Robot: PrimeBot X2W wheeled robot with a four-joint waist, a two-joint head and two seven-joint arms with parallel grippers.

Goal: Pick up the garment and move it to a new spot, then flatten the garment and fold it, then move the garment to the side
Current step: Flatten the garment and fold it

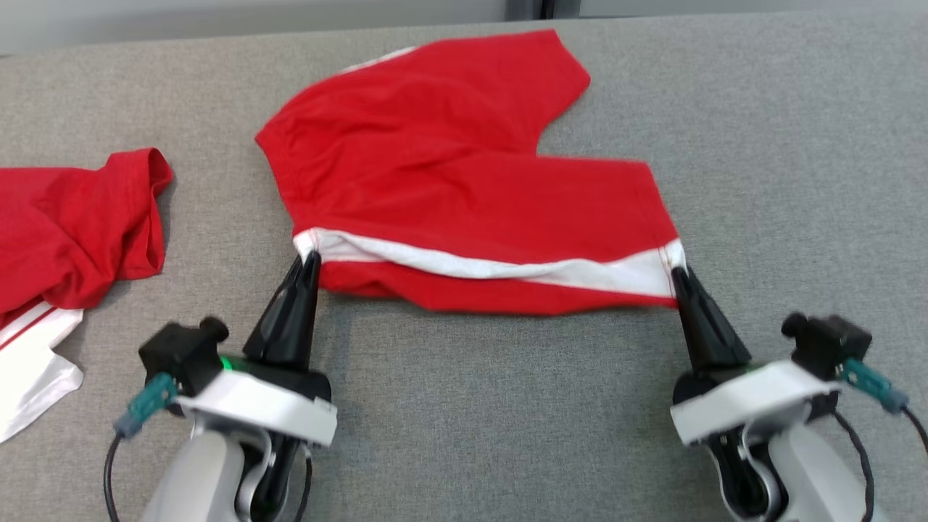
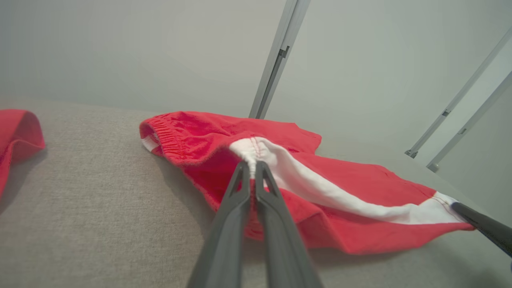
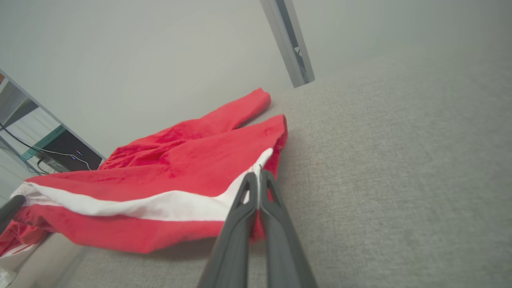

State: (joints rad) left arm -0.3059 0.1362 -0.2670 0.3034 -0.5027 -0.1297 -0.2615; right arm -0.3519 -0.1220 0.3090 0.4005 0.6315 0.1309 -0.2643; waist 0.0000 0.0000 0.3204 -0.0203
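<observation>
Red shorts with a white side stripe (image 1: 464, 188) lie spread on the grey cloth table (image 1: 783, 181). The near edge with the stripe is raised a little and stretched between my two grippers. My left gripper (image 1: 309, 258) is shut on the stripe's left end, at the waistband corner (image 2: 252, 154). My right gripper (image 1: 679, 272) is shut on the stripe's right end at the leg hem (image 3: 262, 162). In the left wrist view the shorts (image 2: 328, 192) sag between the two grips, and the right gripper's dark fingers (image 2: 484, 226) show at the far right.
A second red and white garment (image 1: 65, 239) lies crumpled at the table's left edge. A pale wall with metal rails (image 2: 276, 68) rises behind the table. Bare grey table stretches to the right of the shorts and in front of them.
</observation>
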